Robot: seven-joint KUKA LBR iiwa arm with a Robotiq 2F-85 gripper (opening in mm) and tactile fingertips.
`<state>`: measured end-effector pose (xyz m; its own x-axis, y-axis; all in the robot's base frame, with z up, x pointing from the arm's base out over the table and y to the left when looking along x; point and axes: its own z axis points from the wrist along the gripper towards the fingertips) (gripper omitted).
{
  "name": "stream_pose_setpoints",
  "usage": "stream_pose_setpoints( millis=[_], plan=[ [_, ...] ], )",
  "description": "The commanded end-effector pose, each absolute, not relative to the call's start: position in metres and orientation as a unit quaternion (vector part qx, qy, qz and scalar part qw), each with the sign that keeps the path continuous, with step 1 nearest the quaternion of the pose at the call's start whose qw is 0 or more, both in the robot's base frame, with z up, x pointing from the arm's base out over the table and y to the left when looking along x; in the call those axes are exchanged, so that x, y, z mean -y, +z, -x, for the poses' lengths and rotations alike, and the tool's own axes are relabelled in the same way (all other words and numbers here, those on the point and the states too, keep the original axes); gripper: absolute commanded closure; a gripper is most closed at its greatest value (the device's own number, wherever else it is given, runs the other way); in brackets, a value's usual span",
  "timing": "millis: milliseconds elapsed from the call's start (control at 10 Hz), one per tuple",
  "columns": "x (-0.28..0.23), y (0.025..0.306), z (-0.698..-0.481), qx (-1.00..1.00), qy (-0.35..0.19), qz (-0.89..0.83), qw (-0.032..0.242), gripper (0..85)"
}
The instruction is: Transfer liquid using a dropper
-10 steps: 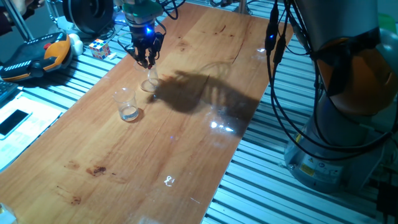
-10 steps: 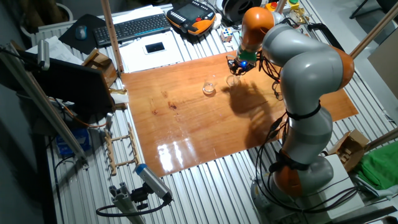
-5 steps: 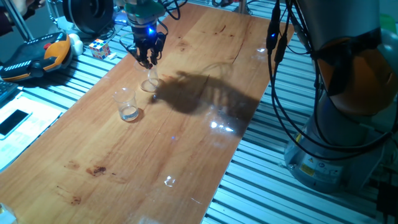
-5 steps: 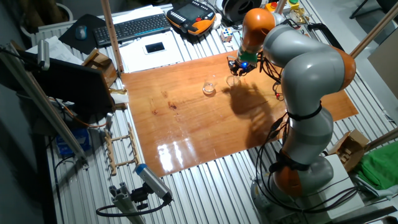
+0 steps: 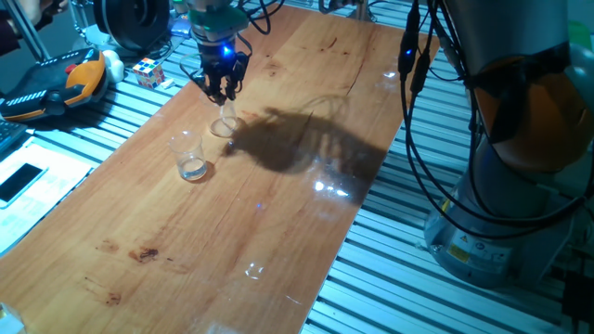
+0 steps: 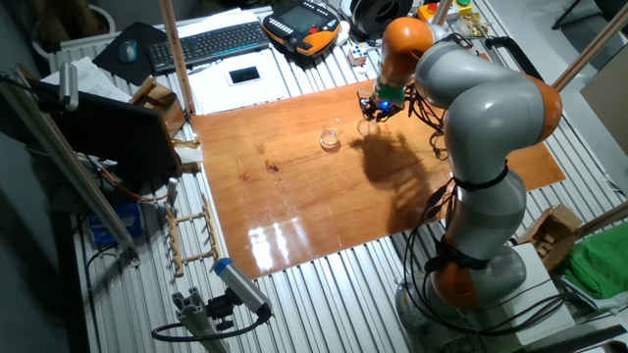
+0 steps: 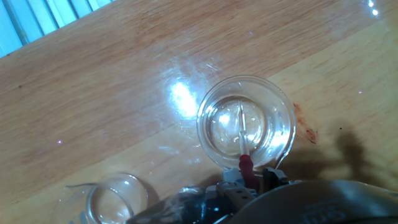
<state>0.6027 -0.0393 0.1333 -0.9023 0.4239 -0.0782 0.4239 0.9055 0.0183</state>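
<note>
Hand view only: dropper (image 7: 242, 138), red end up between the fingers, clear tip reaching down into the tall glass cup (image 7: 246, 122); a whitish glint of liquid (image 7: 224, 127) on the cup floor. Fixed views show the dropper poorly.

Tumbler (image 5: 189, 156) stands left of the cup (image 5: 223, 127), near but apart. Both sit near the far end of the wooden table (image 5: 232, 232); bare wood lies toward the near end.

Gripper (image 5: 222, 90): fingers narrow, pinching the dropper, above the cup.
</note>
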Motion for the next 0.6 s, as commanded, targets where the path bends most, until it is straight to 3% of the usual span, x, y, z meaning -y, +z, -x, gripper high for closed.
stream_pose_setpoints(
  millis=[0,500],
  plan=[
    [0.0387,0.1329,-0.6026,-0.975,0.000,-0.218,0.040,57.0],
    [0.0377,0.1307,-0.6030,-0.975,0.003,-0.218,0.043,57.7]
  ],
)
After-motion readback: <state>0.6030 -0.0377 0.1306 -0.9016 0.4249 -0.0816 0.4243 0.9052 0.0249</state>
